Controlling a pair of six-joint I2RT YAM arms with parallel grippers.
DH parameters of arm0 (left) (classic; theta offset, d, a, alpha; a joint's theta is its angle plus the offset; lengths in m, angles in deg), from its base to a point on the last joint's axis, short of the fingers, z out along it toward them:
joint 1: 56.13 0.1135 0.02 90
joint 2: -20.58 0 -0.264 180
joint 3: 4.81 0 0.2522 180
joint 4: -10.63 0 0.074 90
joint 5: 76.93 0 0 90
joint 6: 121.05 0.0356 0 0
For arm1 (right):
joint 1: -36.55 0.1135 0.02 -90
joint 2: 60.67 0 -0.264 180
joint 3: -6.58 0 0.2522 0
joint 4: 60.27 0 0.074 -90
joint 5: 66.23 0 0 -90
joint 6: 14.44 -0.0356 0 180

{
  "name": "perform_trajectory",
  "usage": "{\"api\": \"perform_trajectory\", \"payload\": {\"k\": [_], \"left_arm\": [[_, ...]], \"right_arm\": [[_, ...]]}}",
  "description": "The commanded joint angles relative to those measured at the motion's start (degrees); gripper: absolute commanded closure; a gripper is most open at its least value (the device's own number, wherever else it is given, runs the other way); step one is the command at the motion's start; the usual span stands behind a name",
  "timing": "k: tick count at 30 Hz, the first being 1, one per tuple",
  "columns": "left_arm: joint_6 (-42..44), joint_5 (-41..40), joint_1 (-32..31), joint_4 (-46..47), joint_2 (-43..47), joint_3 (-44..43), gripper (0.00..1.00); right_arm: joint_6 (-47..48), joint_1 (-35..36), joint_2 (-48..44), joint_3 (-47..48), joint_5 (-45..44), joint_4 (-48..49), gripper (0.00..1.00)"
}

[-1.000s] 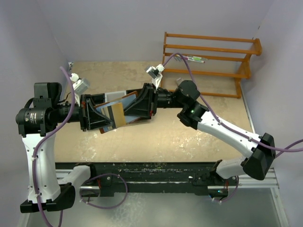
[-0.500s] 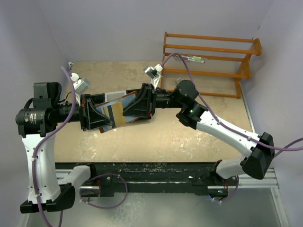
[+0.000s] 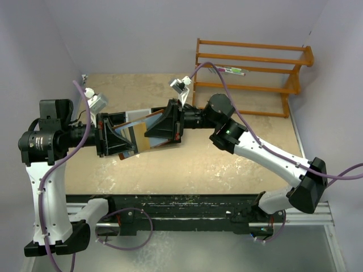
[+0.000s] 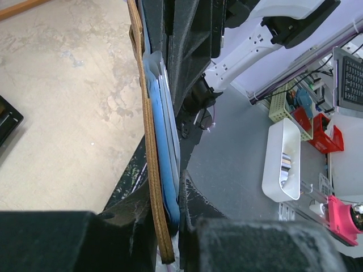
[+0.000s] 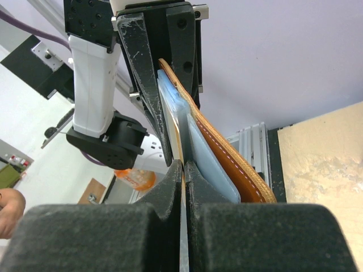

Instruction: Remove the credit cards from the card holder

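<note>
Leather card holder [image 5: 222,151] clamped by left gripper [image 4: 168,212]; right gripper [image 5: 182,168] pinches a card [image 5: 181,144] edge, which we judge stiff, slippery.

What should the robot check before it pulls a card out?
1. The card holder is clamped in the left end effector: ok.
2. A card is pinched by the right end effector: ok.
3. Only that one card is pinched: cannot tell.
4. The blue cards are tucked in the holder: ok.
5. The holder is up off the table: ok.
</note>
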Motion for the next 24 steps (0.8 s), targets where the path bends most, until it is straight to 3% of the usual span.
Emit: {"api": "perform_trajectory", "payload": {"k": [1, 24], "left_arm": [[0.51, 4.94, -0.17, 0.77, 0.44, -1.33, 0.83], [1.10, -1.31, -0.12, 1.47, 0.65, -2.79, 0.78]], "right_arm": [[-0.50, 0.23, -2.46, -0.45, 1.43, 3.36, 1.00], [2.10, -6.57, -7.43, -2.11, 4.06, -5.33, 1.00]]}}
